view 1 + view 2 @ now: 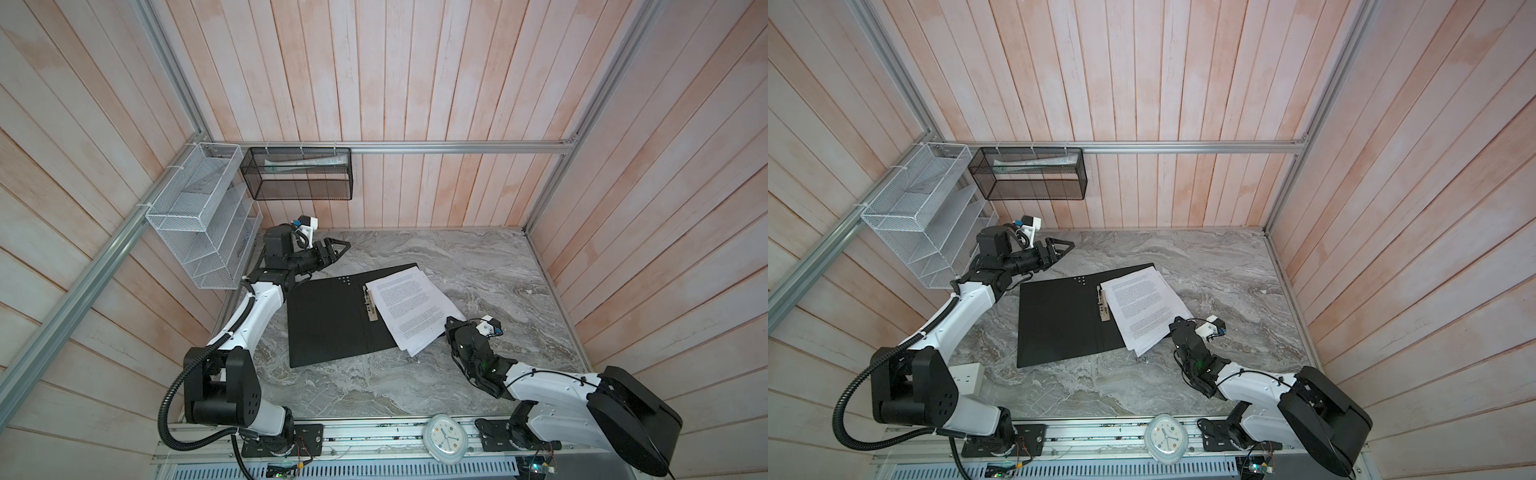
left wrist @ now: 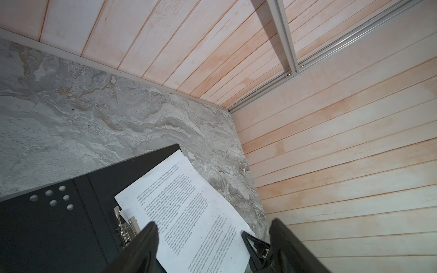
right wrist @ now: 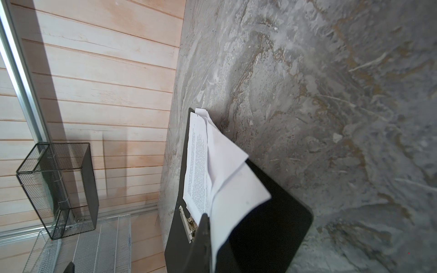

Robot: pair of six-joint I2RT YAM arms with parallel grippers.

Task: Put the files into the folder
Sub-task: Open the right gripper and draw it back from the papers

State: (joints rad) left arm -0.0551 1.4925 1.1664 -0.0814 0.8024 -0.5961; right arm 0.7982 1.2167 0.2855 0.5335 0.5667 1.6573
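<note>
On the marble table [image 1: 478, 270], the right gripper [image 1: 450, 323], clamped on the files [image 1: 409, 303], should square them inside the folder [image 1: 328, 320]; the left gripper [image 1: 343, 247] waits with jaws apart.

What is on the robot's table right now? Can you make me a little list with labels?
folder: open flat on the marble table, black inside up
files: crooked on its right half, sticking out past the edge
metal clip: along the spine, at the files' left edge
left gripper: open, empty, beyond the folder's far edge
right gripper: shut on the files' overhanging edge
</note>
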